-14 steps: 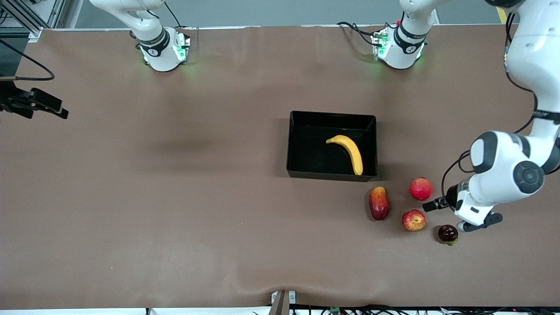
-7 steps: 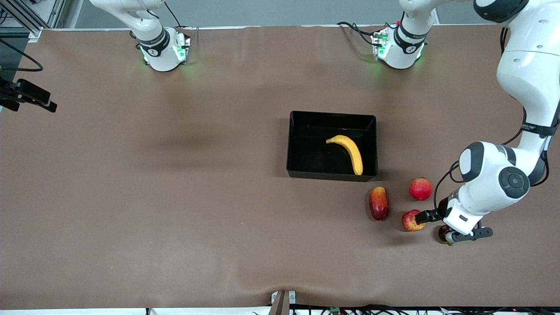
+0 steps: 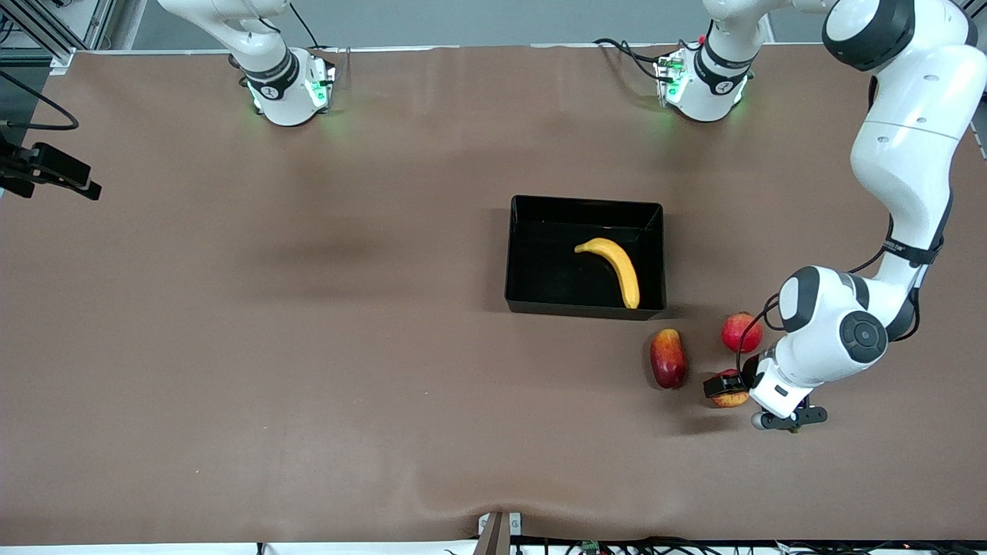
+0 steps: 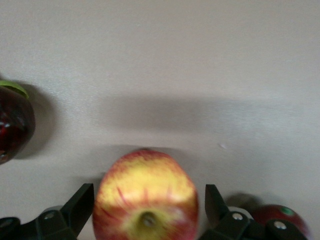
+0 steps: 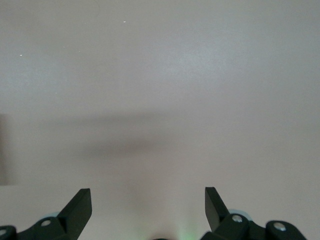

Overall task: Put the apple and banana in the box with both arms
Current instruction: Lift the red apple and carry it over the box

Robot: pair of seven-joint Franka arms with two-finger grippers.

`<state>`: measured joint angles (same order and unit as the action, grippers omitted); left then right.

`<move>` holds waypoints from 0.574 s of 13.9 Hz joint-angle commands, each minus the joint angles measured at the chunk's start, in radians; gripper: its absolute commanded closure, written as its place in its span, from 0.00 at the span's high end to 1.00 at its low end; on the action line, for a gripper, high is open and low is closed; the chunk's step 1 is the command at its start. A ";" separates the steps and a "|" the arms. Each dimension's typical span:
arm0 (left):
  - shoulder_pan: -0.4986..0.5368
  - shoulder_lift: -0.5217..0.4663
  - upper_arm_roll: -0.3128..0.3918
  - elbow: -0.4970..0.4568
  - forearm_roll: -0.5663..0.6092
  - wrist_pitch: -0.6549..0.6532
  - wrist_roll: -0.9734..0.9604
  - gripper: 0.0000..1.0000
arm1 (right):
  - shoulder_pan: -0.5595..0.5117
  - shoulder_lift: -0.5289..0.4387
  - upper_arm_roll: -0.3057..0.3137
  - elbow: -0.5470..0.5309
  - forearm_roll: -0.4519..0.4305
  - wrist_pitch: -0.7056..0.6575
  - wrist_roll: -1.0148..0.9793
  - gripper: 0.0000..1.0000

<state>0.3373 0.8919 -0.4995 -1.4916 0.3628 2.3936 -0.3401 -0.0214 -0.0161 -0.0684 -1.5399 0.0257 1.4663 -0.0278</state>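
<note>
The left hand [image 4: 147, 215] is down at the apple [image 4: 145, 197], fingers wide on either side, not gripping it. The banana [image 3: 613, 268] lies in the box [image 3: 524, 254]. The right hand [image 5: 147, 215] waits, fingers wide, over bare tabletop [image 5: 160, 75].

No text, label or number can be read anywhere.
</note>
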 commanded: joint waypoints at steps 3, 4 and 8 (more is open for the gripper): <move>0.012 -0.036 0.015 0.024 0.019 -0.057 0.072 0.00 | -0.003 0.008 0.015 0.009 -0.012 -0.012 -0.017 1.00; 0.011 -0.066 0.010 0.024 0.013 -0.106 0.070 0.00 | 0.003 0.008 0.016 0.009 -0.016 -0.015 -0.021 1.00; 0.005 -0.206 -0.109 0.027 -0.001 -0.330 0.030 0.00 | 0.001 0.010 0.015 0.007 -0.015 -0.020 -0.023 1.00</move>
<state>0.3516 0.7901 -0.5672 -1.4398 0.3633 2.1684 -0.2789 -0.0177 -0.0103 -0.0556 -1.5406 0.0255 1.4572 -0.0378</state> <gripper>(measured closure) 0.242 0.000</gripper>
